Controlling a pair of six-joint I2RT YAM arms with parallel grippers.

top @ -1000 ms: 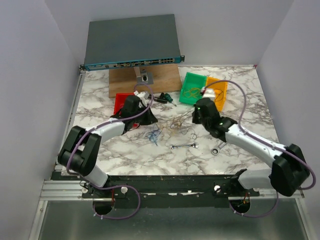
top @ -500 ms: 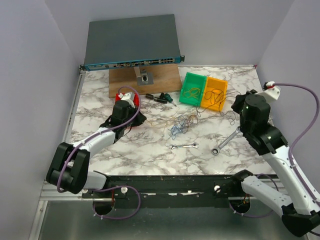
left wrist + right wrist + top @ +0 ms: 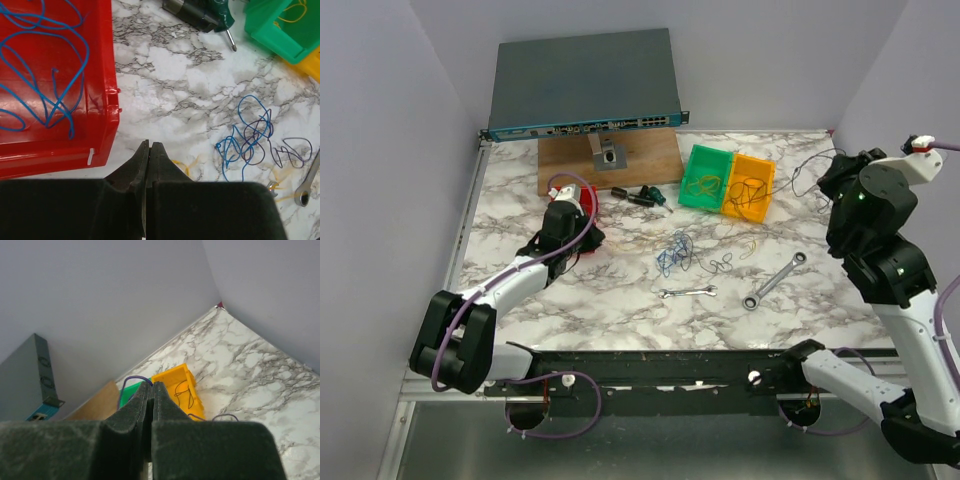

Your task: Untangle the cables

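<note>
Sorted | we find a loose blue wire [image 3: 50, 107] in the red plastic tray [image 3: 102, 60] | Remaining | blue-black-yellow wire tangle [image 3: 676, 252] on the marble bench [image 3: 620, 300] | Hands | left hand [image 3: 150, 145] clenched on a thin yellow wire; right hand [image 3: 152, 385] clenched on a thin dark wire [image 3: 131, 379]

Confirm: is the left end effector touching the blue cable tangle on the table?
Apart. Left wrist view: bare tabletop shows between the shut left end effector and the blue cable tangle.

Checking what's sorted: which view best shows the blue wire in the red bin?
Left wrist: the blue wire lies in loose loops in the red bin, unobstructed. From the top external camera the left arm hides most of that bin and the wire is not discernible. The right wrist view misses both.
</note>
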